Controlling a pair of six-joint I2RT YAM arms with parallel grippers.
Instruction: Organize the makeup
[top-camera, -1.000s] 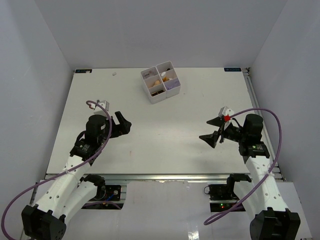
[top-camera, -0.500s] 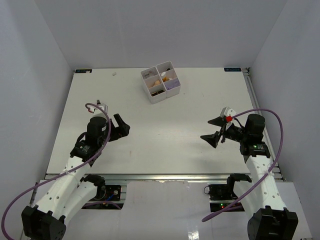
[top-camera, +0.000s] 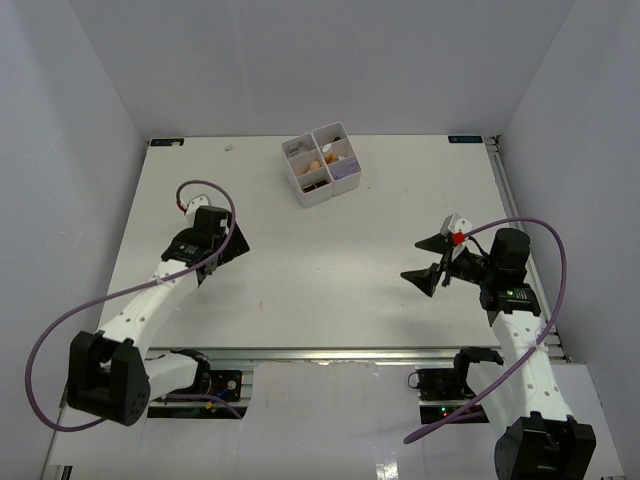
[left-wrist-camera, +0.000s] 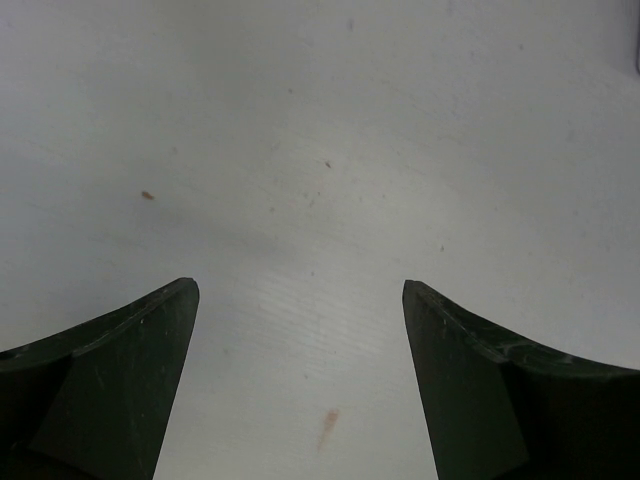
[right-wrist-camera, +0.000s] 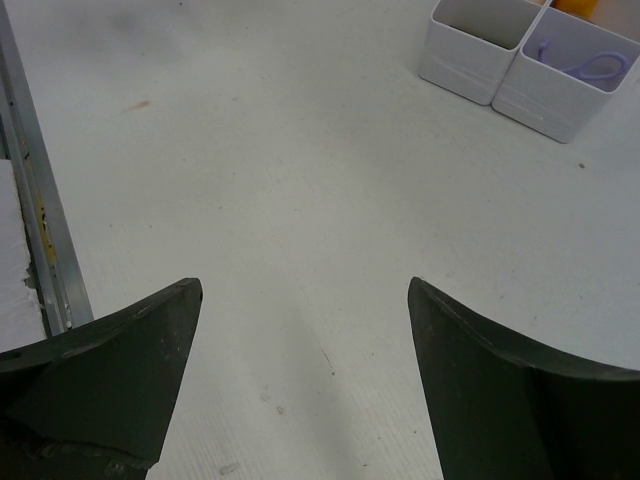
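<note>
Judging the sorting as ongoing: seeing the makeup (top-camera: 316, 162) lying inside the compartments of the white box (top-camera: 346, 183), spotting no loose piece near it. Holding the left gripper (left-wrist-camera: 300, 300) wide open and empty, well apart on the box's near-left; holding the right gripper (right-wrist-camera: 305, 300) equally spread and empty on its near-right. Next, likely closing the left gripper on another piece, keeping the right one still.

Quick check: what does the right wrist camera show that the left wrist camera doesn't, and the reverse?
Right wrist only: beyond the right fingers, two compartments of the white plastic six-compartment box, a purple loop in one, and the metal rail at the table's edge. Left wrist only: the left fingers. Both: a reddish smear, bare white table between wide-open dark fingers, nothing held.
</note>
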